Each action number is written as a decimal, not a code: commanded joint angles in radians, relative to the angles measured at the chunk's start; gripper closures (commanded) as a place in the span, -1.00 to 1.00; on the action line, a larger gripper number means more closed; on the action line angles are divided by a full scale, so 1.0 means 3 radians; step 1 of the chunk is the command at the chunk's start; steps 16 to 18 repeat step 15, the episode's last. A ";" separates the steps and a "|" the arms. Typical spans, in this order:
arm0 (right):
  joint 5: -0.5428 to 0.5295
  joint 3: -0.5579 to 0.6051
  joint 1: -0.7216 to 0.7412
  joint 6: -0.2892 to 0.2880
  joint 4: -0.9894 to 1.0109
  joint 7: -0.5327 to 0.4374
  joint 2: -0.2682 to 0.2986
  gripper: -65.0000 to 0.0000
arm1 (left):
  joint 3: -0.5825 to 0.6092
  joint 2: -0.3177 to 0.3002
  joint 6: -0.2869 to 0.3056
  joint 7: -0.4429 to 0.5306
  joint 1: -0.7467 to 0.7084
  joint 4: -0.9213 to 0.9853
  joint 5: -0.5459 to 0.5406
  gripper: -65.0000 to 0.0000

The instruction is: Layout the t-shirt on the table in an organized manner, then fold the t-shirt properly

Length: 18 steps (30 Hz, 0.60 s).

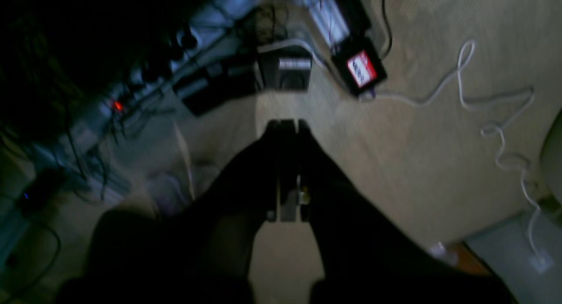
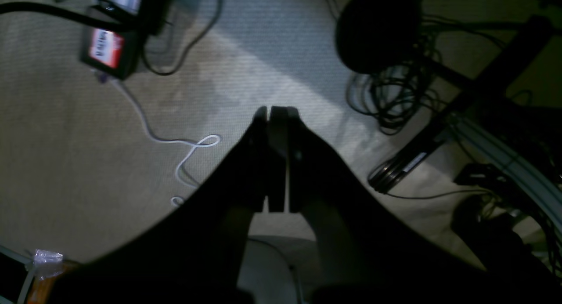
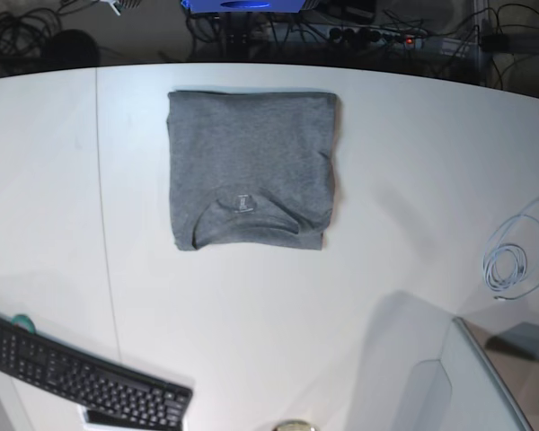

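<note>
The heather-grey t-shirt [image 3: 251, 166] lies folded into a neat rectangle on the far middle of the white table [image 3: 413, 180], its neck opening and tag facing the near side. Neither arm shows in the base view. In the left wrist view my left gripper [image 1: 287, 121] is shut with nothing between its fingers, hanging over a carpeted floor. The right wrist view shows my right gripper [image 2: 276, 108] also shut and empty above the same carpet. Neither wrist view shows the t-shirt or the table.
A black keyboard [image 3: 81, 377] lies at the table's near left and a coiled white cable [image 3: 508, 265] at its right edge. On the floor are a black box with a red label [image 1: 362, 69], a loose white cable [image 2: 184, 150] and tangled black cables [image 2: 395, 97].
</note>
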State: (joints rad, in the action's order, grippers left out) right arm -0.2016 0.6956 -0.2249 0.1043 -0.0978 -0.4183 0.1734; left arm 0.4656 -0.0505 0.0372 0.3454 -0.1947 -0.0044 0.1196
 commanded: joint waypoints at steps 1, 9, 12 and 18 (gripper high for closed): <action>-0.0011 -0.0004 -0.0010 0.0003 0.0001 -0.0015 0.0043 0.98 | 0.0000 -0.0023 0.0012 0.0022 -0.0049 0.0015 -0.0002 1.00; -0.0011 0.0006 0.0000 0.0008 0.0001 -0.0015 0.0003 0.98 | 0.0000 -0.0028 0.0012 0.0017 -0.0008 0.0015 -0.0002 1.00; -0.0011 0.0016 0.0041 0.0008 0.0001 -0.0015 -0.0003 0.98 | 0.0005 -0.0028 0.0012 0.0017 -0.0008 0.0015 -0.0002 1.00; -0.0011 0.0016 0.0072 0.0008 0.0001 -0.0015 -0.0003 0.98 | 0.0005 -0.0095 0.0012 0.0027 -0.0008 0.0015 -0.0002 1.00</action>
